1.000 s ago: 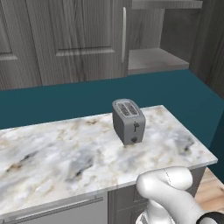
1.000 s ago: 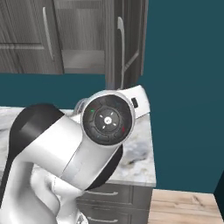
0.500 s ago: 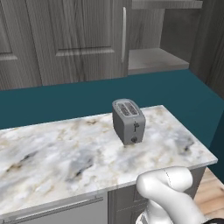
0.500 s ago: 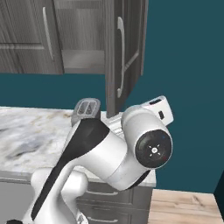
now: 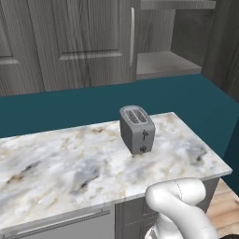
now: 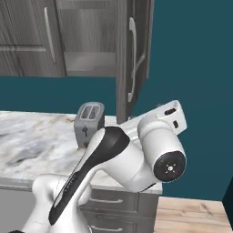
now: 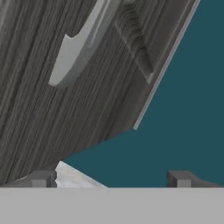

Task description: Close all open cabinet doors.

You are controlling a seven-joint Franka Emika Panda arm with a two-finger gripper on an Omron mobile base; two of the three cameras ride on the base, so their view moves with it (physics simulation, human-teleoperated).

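- Open cabinet door (image 6: 133, 54): hangs above the right end of the desk, swung out toward the robot so that it stands nearly edge-on in the right base view. Its vertical silver bar handle (image 6: 132, 59) is on the face turned to the right. The door needs a push back toward the cabinet to close.
- Exposed shelf (image 5: 163, 63): seen in the left base view, to the right of the closed cabinet door (image 5: 84, 42). The open compartment confirms this door is not yet shut.
- Fingers (image 7: 109, 178): spread wide, holding nothing. In the hand view the two tips point at the lower corner of the door face, with the lower end of the handle above them. This suggests an approach aimed at the door's outer face; no contact is visible.
- Arm (image 6: 136, 154): raised at the right end of the desk, its wrist turned up toward the door.
- Toaster (image 5: 137, 129): stands upright on the marble desk (image 5: 60, 168), below and left of the door, clear of its swing.
- Limits: the door top is cut off in both base views. The gap between fingers and door cannot be judged. The arm hides part of the desk edge.
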